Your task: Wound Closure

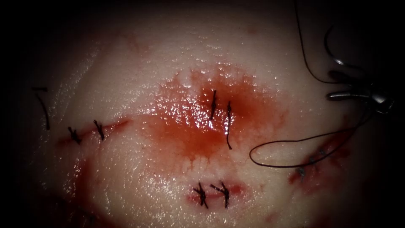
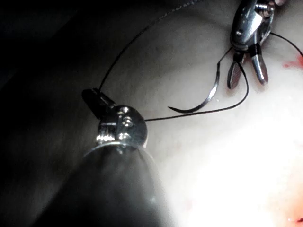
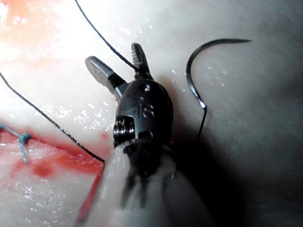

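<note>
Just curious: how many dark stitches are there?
6 dark stitches: two on the left cut, two central, two at bottom; the right cut may hide more.

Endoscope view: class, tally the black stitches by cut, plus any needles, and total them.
Left cut stitches: 2
Centre cut stitches: 2
Lower cut stitches: 2
Needle, free beside the open right tool: 1
Total: 7

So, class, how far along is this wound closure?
Done: stitches cross the middle cut. In hand: the thread. The right tool is open, and the needle lies loose on the tissue beside it, thread trailing. The left tool holds the thread. Left: the right-hand cut looks partly stitched.
</note>
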`<act>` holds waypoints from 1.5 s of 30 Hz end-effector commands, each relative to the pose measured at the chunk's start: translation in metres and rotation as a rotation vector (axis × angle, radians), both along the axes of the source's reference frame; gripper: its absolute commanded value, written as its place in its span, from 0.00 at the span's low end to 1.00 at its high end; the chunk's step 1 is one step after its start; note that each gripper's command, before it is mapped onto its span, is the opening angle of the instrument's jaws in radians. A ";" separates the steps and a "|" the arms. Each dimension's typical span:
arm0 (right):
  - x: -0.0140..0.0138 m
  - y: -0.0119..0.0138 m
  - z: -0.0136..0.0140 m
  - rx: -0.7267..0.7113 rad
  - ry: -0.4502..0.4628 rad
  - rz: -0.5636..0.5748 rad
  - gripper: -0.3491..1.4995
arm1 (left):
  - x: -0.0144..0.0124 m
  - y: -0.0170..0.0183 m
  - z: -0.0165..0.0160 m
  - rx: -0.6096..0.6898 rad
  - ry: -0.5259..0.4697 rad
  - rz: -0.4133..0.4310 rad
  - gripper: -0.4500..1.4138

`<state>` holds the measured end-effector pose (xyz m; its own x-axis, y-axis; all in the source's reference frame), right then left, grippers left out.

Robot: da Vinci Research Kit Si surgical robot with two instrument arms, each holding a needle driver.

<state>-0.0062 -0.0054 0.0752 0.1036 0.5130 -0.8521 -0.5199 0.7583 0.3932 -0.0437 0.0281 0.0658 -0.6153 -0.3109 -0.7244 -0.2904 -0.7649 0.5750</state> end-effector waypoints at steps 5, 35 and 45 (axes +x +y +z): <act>0.0000 0.0000 -0.0031 0.003 0.061 0.006 0.99 | -0.0043 0.0011 0.0066 -0.013 0.088 0.015 0.00; -0.0006 -0.0069 -0.0134 -0.052 -0.051 -0.226 0.99 | 0.0169 0.0071 0.0249 0.138 0.133 -0.142 0.06; 0.0063 -0.0085 -0.0171 -0.015 0.083 -0.230 0.99 | 0.0118 0.0077 0.0255 0.229 -0.033 -0.261 0.75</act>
